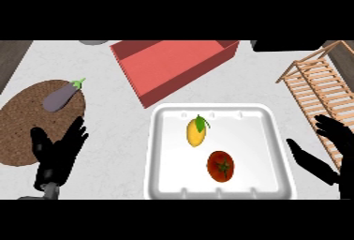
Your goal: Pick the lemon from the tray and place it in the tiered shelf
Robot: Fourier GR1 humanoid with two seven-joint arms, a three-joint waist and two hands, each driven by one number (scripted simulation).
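Head view has the lemon (197,131) lying lengthwise in the white tray (276,140), upper middle, left of the right hand (325,154), whose fingers are spread, holding nothing, so it's nearer than the left hand (61,151).

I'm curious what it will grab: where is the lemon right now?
In the head view the lemon lies in the white tray, toward its far side, just beyond the tomato, between the two hands.

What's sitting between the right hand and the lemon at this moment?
In the head view, only the white tray floor and its right rim separate the right hand from the lemon. The tomato lies lower, off that line.
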